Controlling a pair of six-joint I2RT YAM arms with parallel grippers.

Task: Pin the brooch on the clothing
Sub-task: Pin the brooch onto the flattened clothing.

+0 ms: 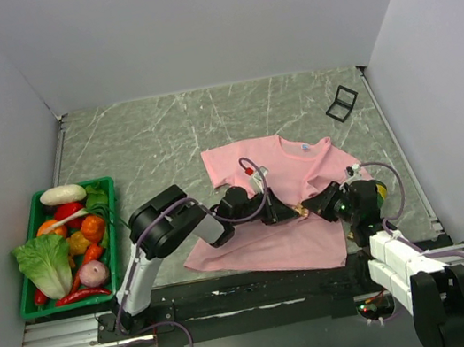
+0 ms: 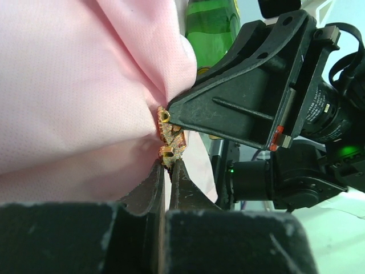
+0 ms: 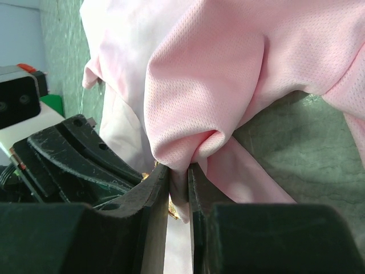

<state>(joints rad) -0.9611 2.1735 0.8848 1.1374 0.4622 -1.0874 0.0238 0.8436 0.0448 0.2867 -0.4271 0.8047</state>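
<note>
- bench [image 1: 162, 132]: shirt [image 1: 276, 166] on near half, right of centre, front bunched up
- right fingers [image 3: 154, 194]: clamped on a shirt fold
- left fingers [image 2: 151, 188]: closed on brooch [image 2: 169, 140], pressed against that fold, just beside the right fingertip

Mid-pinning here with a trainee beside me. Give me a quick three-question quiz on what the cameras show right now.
1. True or false: the right gripper is shut on a fold of the pink T-shirt.
2. What does the left gripper pinch? A) a chilli B) the brooch C) the neck label
3. On which arm's side of the table does the green crate stand?
Key: 1 true; 2 B; 3 the left arm's.
</note>
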